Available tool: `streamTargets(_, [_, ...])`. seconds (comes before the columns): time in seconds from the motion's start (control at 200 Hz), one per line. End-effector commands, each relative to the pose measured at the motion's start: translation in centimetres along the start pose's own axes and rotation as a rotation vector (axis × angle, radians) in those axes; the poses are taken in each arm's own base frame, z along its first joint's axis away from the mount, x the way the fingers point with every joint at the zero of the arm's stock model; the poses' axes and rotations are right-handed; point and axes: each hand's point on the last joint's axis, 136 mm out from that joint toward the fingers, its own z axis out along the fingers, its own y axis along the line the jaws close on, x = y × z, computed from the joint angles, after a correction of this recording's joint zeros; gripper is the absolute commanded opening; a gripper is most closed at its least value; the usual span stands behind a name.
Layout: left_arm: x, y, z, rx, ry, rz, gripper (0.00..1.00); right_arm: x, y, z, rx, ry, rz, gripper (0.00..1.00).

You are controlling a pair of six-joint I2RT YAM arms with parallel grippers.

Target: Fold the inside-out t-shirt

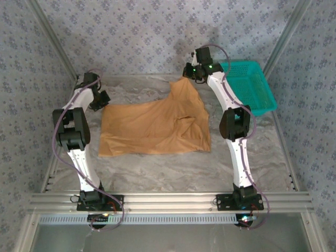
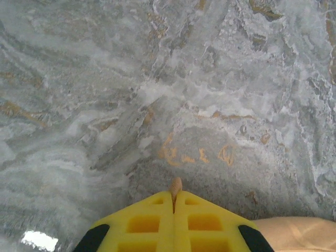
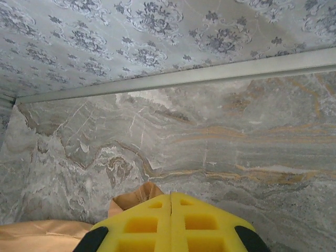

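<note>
**A:** What is looking risky here?

**B:** The left fingers (image 2: pixel 152 220) are pinching shut on only a sliver of the caramel t-shirt (image 1: pixel 157 126) (just a nub is poking out past the tips), so any pull is likely to slip it free. The right fingers (image 3: pixel 199 220) are clamping a fuller fold and holding the far right corner off the tabletop (image 1: pixel 157 168). That uneven tension could skew the fold.

**A:** And how are the arms sitting?

**B:** The left arm (image 1: pixel 73 131) is reaching low to the far left corner. The right arm (image 1: pixel 236 126) is stretching forward and higher, beside the green basket (image 1: pixel 252 89). The rest of the t-shirt is lying spread between them.
</note>
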Motion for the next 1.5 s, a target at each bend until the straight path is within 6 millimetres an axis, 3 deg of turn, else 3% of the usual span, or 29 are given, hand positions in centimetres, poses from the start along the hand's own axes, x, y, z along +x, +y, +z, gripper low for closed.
streamTargets(0.0, [0.2,0.0,-2.9,0.023,-0.036,-0.017,0.0,1.6,1.4,-2.8,-0.015,0.06,-0.034,0.0])
streamTargets(0.21, [2.9,2.0,-5.1,0.003,-0.079,-0.038,0.0,6.6,1.6,-7.5,-0.009,0.08,-0.09,0.0])
streamTargets(0.47, [6.8,5.0,-5.0,-0.071,-0.05,-0.026,0.0,15.8,-2.0,-11.7,0.079,0.164,-0.1,0.0])
streamTargets(0.56, [7.9,6.1,-4.9,-0.099,-0.039,-0.026,0.0,18.7,-3.3,-12.6,0.106,0.185,-0.089,0.0])
streamTargets(0.605, [8.4,6.4,-4.8,-0.106,-0.037,-0.028,0.0,21.1,-4.6,-12.6,0.126,0.221,-0.072,0.0])
streamTargets(0.675, [8.9,6.7,-4.8,-0.109,-0.035,-0.033,0.0,22.9,-5.4,-12.7,0.137,0.243,-0.057,0.0])
streamTargets(0.735, [9.3,6.8,-4.7,-0.105,-0.029,-0.037,0.08,24.1,-5.9,-12.5,0.143,0.267,-0.047,0.0])
streamTargets(0.765, [9.6,6.7,-4.6,-0.097,-0.021,-0.042,0.13,24.5,-6.0,-12.4,0.147,0.275,-0.043,0.0])
streamTargets(0.825, [10.2,6.7,-4.4,-0.088,-0.01,-0.049,0.25,24.9,-6.3,-12.6,0.166,0.284,-0.034,0.11])
streamTargets(0.889, [10.4,7.2,-4.7,-0.108,-0.014,-0.057,0.26,24.6,-6.4,-13.4,0.194,0.265,-0.03,0.24])
streamTargets(0.929, [10.1,7.6,-5.4,-0.135,-0.032,-0.06,0.27,23.9,-6.1,-14.0,0.208,0.242,-0.038,0.32])
streamTargets(0.994, [9.2,7.7,-7.1,-0.167,-0.096,-0.049,0.46,22.7,-4.8,-14.7,0.215,0.213,-0.075,0.4])
streamTargets(1.044, [8.4,7.2,-8.7,-0.18,-0.157,-0.025,0.5,22.3,-3.3,-14.7,0.209,0.207,-0.118,0.43])
streamTargets(1.149, [7.6,4.8,-11.0,-0.124,-0.223,0.013,0.51,22.8,-1.5,-12.9,0.226,0.242,-0.204,0.45])
streamTargets(1.219, [7.8,3.7,-11.4,-0.08,-0.218,0.014,0.51,22.7,-0.9,-11.3,0.24,0.264,-0.243,0.56])
streamTargets(1.329, [8.6,3.1,-11.1,-0.046,-0.187,0.011,0.5,23.8,-1.6,-9.4,0.27,0.324,-0.241,0.59])
streamTargets(1.494, [9.5,3.4,-10.7,-0.046,-0.172,0.011,0.48,24.9,-1.7,-8.8,0.305,0.359,-0.23,0.59])
